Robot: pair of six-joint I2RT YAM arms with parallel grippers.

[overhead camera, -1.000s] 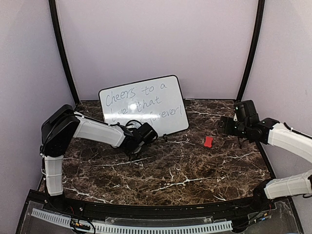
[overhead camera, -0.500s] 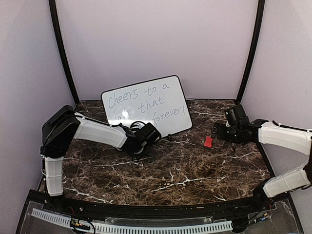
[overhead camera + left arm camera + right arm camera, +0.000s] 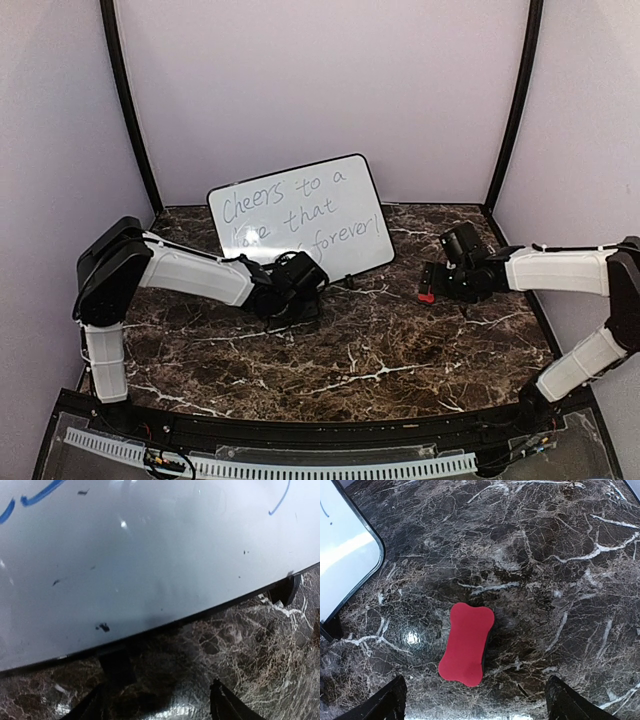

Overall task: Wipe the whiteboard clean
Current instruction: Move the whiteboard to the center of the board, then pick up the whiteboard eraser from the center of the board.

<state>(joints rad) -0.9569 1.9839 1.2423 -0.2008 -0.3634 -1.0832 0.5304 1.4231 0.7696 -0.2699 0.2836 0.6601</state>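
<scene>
ok so the whiteboard [image 3: 296, 214] is propped up at the back of the counter [image 3: 380, 350], a bit left of centre, leaning toward the rear wall [image 3: 320, 90] and sitting at a slant in the overhead view. marker writing is on it, "cheers to a ... that ... forever!", w/ the lower left part hidden behind the left arm.

left tool [image 3: 303, 290] is down low right in front of the board's bottom edge. its fingers are spread apart w/ nothing pinched between them. wrist cam shows the black frame and one small foot [image 3: 116, 666] just ahead of it. can't tell if it's touching the board tbh.

right tool [image 3: 432, 283] is over on the right side, jaws wide apart, hovering over the red bone-shaped eraser [image 3: 466, 645]. eraser lies flat on the counter, not gripped, apart from the board's right corner.
</scene>
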